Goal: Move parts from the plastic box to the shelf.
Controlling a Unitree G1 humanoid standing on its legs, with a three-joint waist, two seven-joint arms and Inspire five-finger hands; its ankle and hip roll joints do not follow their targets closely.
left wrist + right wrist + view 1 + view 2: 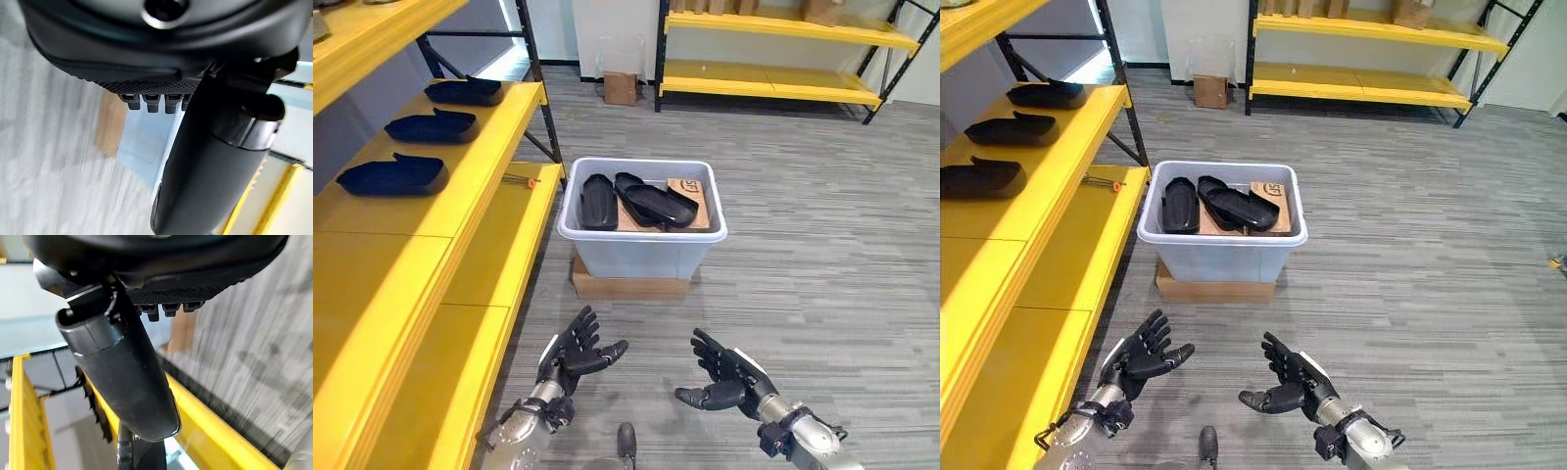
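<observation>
You had the left hand (576,354) and right hand (729,377) at the bottom of the frame, fingers spread and holding nothing. The black parts (636,201) lay in the white plastic box (641,245) at centre, on a cardboard base (630,287). Three more parts (393,174) sat on the yellow shelf (460,186) at upper left.

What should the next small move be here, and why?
Probably reach forward toward the plastic box. Both the left hand and right hand hover open and empty short of it, black parts lie inside, and three parts already sit on the yellow shelf.
</observation>
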